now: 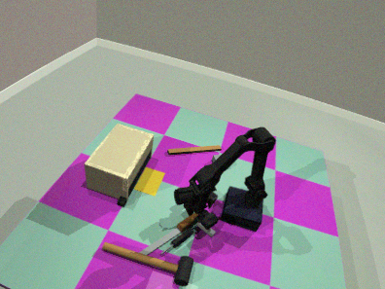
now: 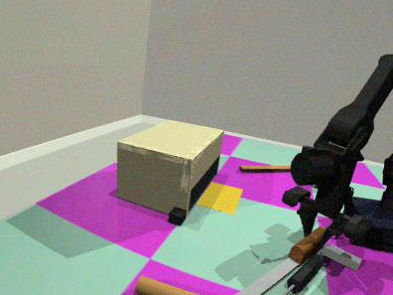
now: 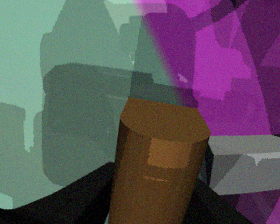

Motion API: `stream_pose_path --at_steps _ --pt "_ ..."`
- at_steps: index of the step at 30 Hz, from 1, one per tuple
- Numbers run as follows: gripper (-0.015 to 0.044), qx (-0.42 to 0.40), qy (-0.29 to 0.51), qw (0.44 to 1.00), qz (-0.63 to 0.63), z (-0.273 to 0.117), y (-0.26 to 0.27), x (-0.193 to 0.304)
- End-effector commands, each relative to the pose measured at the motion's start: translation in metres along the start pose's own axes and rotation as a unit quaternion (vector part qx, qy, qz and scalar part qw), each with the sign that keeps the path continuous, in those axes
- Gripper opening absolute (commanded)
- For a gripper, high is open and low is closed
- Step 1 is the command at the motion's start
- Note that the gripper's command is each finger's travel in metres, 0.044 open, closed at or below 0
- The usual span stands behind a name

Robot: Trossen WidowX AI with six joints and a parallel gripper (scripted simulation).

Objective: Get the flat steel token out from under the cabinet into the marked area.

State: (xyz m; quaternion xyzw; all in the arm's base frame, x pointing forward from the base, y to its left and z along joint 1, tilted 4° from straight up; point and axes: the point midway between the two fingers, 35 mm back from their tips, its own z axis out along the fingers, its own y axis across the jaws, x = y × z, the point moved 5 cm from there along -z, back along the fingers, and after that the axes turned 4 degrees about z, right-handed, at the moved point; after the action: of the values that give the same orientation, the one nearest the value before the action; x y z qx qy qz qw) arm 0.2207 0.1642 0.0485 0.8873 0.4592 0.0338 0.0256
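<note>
My gripper (image 1: 195, 216) (image 2: 320, 234) (image 3: 150, 177) is shut on the brown handle (image 1: 186, 222) (image 2: 304, 246) (image 3: 162, 152) of a tool with a long, flat grey blade (image 1: 161, 241) (image 2: 268, 278). The blade points away from the arm's base, toward the mallet. The cream cabinet (image 1: 119, 150) (image 2: 154, 178) stands to the left, with a dark gap low on its front. The yellow marked area (image 1: 152, 182) (image 2: 223, 198) lies in front of that gap. The steel token is not visible in any view.
A wooden-handled mallet (image 1: 184, 270) lies at the front. A black-handled thin tool (image 1: 183, 238) (image 2: 305, 274) and a grey bar (image 1: 207, 230) (image 2: 342, 257) (image 3: 245, 172) lie beside the held tool. A wooden stick (image 1: 194, 150) (image 2: 265, 169) lies behind. A black block (image 1: 122, 201) (image 2: 177, 216) sits at the cabinet's near corner.
</note>
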Motion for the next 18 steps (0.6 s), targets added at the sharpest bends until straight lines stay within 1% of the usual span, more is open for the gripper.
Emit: stream_pose_path --at_steps 1,18 --pt "0.0 0.002 0.002 1.0 -0.028 -0.0005 -0.0013 0.0009" --pt "0.0 0.002 0.002 0.995 -0.096 -0.0005 -0.0015 0.0011"
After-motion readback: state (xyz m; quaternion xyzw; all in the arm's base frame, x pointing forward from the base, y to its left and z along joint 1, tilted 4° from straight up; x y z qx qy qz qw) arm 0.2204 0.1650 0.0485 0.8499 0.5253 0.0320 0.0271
